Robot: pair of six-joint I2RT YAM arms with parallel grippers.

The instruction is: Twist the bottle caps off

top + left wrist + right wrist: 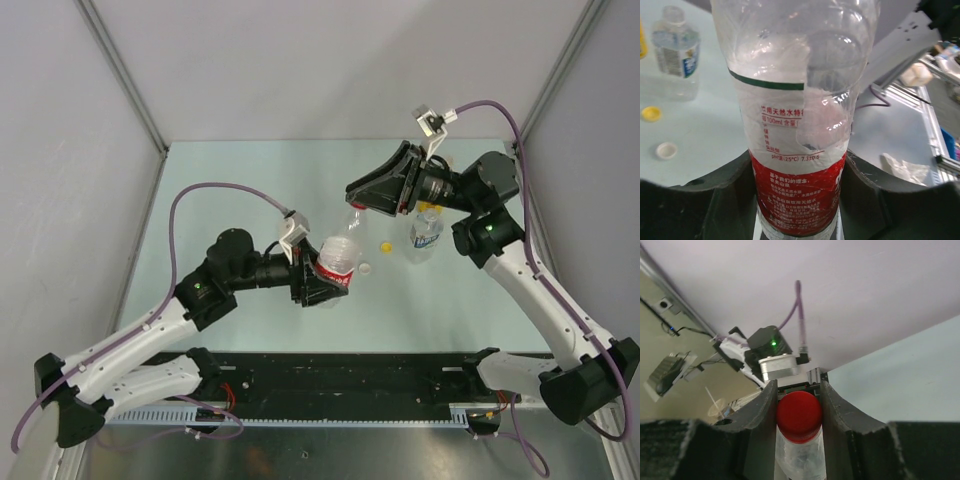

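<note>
Left hand [322, 283] clamped round red-label bottle [797, 150]; right hand [799, 407] pinched tight on red cap [799, 417].

From lower left, left arm [150, 330] reaches toward frame centre; left pincer [325, 274] clamps red-label bottle [338, 255] at body. From lower right, right arm [545, 295] rises, wrist bent leftward at upper centre; right pincer [799, 392] pinches red cap [799, 414].

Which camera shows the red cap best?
The right wrist view: the red cap sits centred in the right gripper. From above the gripper mostly hides it; the left wrist view shows its bottle but not the red cap.
</note>
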